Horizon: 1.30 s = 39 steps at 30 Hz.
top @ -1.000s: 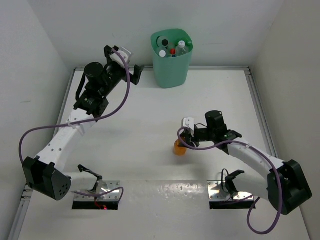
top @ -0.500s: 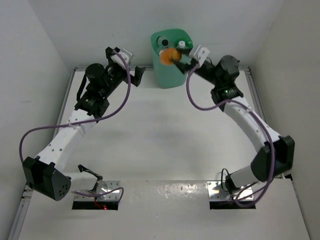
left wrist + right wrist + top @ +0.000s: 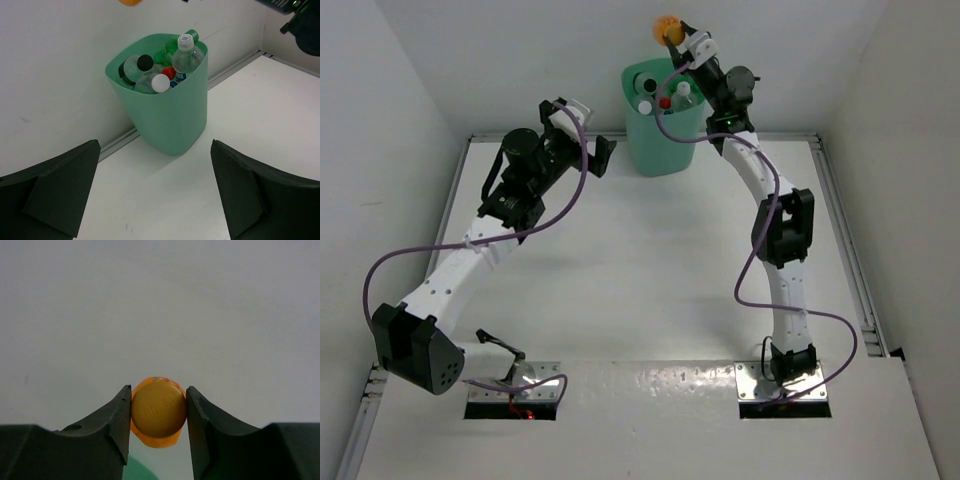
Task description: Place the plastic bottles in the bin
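several bottles [image 3: 160, 82] fill the bin [image 3: 170, 120], upper centre. the right hand [image 3: 158, 410] clamps the seemingly last, orange bottle [image 3: 667, 29] above it, unreleased. the left hand [image 3: 155, 192] gapes wide, empty.

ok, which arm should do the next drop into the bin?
Right. Its jaws are shut on the orange bottle, held high near the bin, so it likely just has to lower and release. Left jaws are open and empty.
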### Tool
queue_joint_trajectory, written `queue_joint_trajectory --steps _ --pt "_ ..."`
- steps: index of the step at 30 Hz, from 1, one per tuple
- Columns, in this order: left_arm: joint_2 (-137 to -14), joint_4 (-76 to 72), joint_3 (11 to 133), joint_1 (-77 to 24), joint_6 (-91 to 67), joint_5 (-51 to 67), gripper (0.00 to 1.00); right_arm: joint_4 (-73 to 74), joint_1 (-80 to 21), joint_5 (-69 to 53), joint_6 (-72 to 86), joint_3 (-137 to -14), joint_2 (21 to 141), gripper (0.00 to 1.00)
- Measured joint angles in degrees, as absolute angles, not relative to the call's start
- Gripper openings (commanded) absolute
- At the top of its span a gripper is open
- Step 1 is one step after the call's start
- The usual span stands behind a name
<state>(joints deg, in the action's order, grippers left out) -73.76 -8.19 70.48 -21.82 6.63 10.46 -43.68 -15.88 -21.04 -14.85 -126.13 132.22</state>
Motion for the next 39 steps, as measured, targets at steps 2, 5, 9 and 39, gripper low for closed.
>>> queue_joint_trajectory --steps 2,5,9,39 --pt "-74.00 -8.12 70.48 -21.82 6.35 10.17 1.00 -42.98 -15.07 -20.71 -15.03 -126.13 133.95 0.00" --pt "-74.24 -8.05 70.48 -21.78 5.93 9.80 1.00 -42.24 -14.22 -20.21 -14.76 -124.77 134.52 0.09" --pt "-74.26 -8.03 70.43 -21.78 5.61 9.54 1.00 -40.88 -13.80 -20.18 -13.56 -125.29 134.58 0.72" --pt "-77.14 28.56 85.06 -3.62 -7.16 1.96 1.00 1.02 16.23 -23.62 2.15 -68.23 66.59 0.95"
